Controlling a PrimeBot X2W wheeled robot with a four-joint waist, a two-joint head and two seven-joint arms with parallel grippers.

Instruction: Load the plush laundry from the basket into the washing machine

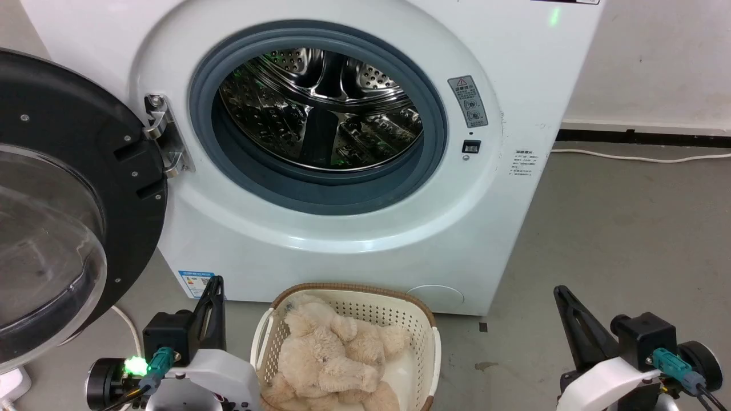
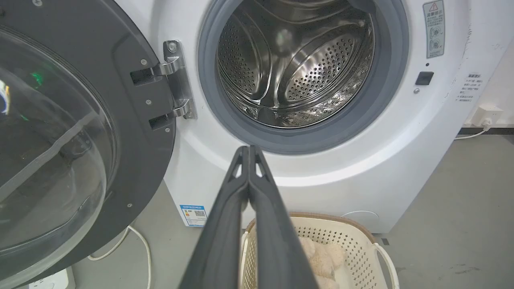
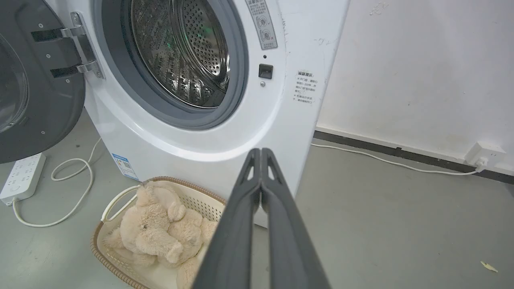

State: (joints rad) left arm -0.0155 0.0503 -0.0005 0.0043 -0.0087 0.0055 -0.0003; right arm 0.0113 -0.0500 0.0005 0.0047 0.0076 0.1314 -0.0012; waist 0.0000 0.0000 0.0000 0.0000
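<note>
Left pincer (image 2: 249, 150) and right pincer (image 3: 261, 152) both pressed together, empty. Teddy bear (image 1: 331, 359) sits in basket (image 1: 365, 292) just before open washing machine (image 1: 354, 240). We should open wide first, then pinch deep into torso fur.

Washer (image 1: 354, 251) white; gasket (image 1: 320, 194) grey-blue; drum (image 1: 274, 114) shiny steel, perforated. Door frame (image 1: 68, 103) blk. Bear (image 1: 325, 354) cream-beige. Basket (image 1: 371, 311) cream, perforated, brown rim. Floor (image 1: 617, 240) grey.

Shaggy plush bear (image 1: 328, 359), perforated plastic basket (image 1: 365, 308), glossy perforated steel drum (image 1: 320, 108), matt concrete floor (image 1: 628, 228).
</note>
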